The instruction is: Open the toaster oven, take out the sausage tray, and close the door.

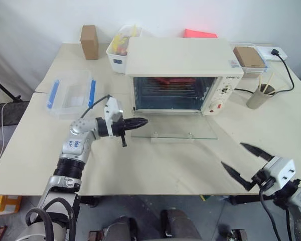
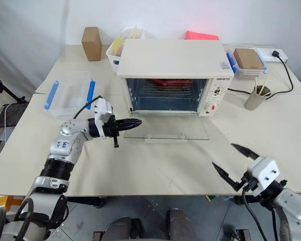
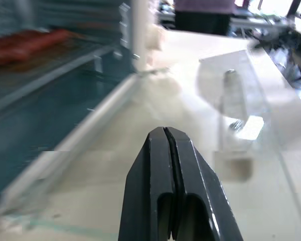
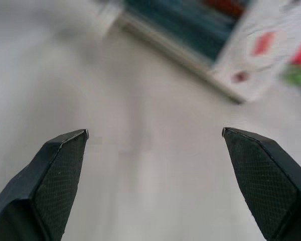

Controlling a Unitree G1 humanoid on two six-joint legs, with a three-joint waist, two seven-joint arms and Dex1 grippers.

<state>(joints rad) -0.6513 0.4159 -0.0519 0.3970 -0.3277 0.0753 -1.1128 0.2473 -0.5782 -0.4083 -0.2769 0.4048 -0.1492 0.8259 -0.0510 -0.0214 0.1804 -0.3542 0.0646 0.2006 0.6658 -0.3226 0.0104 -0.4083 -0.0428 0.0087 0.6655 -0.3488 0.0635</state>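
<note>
Where the cream-white toaster oven (image 1: 178,75) stands at the middle back of the table (image 1: 150,160), its glass door (image 1: 174,131) lies folded down flat in front of it, leaving the cavity exposed. Inside, on the upper wire rack, sits the sausage tray (image 1: 166,82) with red-brown sausages, only its front edge showing.

The left gripper (image 1: 139,121) hovers at the door's left edge, its two black fingers pressed together with nothing between them. The right gripper (image 1: 241,163) is well apart from the oven, near the table's front right edge, its fingers spread wide and empty.

Left of the oven lies a clear plastic box (image 1: 70,94) with blue clips; what it holds cannot be told. Behind the oven's left corner is a white bin (image 1: 118,55) of colourful items. A brown box (image 1: 89,42) stands at the back left. At the right, a grey cup (image 1: 259,96) holds sticks, beside a black cable (image 1: 287,70).

The left wrist view shows the door's handle fittings (image 3: 238,125) up close and the sausages blurred behind the rack. The right wrist view shows the oven's red-marked control panel (image 4: 261,47), blurred.

A pale wall stands behind the beige table.
</note>
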